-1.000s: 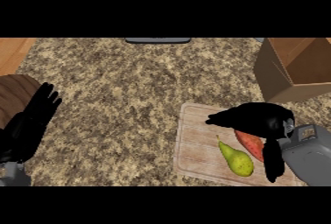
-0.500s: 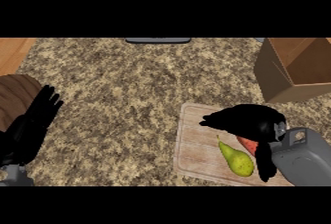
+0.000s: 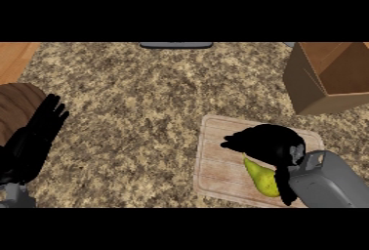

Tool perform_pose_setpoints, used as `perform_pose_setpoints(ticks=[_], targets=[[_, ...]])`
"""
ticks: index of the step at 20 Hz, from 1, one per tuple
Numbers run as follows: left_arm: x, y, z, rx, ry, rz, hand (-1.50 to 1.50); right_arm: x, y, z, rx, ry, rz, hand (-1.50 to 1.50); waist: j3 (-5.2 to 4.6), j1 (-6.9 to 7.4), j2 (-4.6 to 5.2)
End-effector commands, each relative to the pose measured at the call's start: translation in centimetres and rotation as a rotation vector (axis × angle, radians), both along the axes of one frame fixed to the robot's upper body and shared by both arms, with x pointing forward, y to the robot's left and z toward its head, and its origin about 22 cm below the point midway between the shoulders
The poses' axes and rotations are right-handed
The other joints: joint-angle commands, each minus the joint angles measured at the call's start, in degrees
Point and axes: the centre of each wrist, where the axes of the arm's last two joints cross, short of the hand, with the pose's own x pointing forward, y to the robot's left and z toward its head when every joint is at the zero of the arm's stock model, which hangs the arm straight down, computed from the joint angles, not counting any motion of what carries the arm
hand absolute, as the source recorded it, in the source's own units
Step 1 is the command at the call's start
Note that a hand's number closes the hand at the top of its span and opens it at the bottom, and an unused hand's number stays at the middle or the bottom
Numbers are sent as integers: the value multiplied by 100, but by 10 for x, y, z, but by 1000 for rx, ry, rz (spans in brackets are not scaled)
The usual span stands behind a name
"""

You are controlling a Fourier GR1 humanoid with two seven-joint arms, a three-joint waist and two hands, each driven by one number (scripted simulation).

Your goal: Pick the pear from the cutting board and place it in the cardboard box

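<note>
Head view. Board (image 3: 220, 168): pale wood, rectangular, rounded corners, lying on speckled granite counter (image 3: 144, 88); its near edge close to the view's lower edge. Pear (image 3: 263, 180): yellow-green, smooth, on the board's right half, partly hidden under right hand (image 3: 265, 144). Right hand: black, fingers curled over the pear's upper end; whether they actually grip it cannot be told. Box (image 3: 328, 75): brown cardboard, open-topped, beyond the board to the right, apart from it. Open counter left of the board. Left hand (image 3: 39, 132): far left of the board, fingers straight, released. No writing legible.
</note>
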Motion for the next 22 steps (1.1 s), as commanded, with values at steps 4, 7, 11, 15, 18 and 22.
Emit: perform_pose_setpoints(ticks=[4, 7, 11, 15, 18, 22], targets=[[-1, 7, 3, -14, -4, 2, 0, -15, 16, -2, -55, -13, 5, -150, -1, -17, -9], [1, -9, 5, 4, 0, 2, 0, -1, -9, -22, -69, -15, 8, -150, 2, 6, 1], [11, 9, 0, 8, -3, -3, 0, -2, -6, -34, -87, 10, 32, -150, 1, -7, 3], [5, 14, -10, -2, 7, 9, 0, -10, -1, -32, -93, 3, 23, -150, 0, -14, -1], [-5, -12, -4, -3, -8, -3, 0, -15, 13, -44, -126, 44, 35, -150, 0, -2, -5], [-7, 4, 9, 5, -10, 8, 0, 6, -5, -51, -130, 29, 27, -150, 2, 20, 0]])
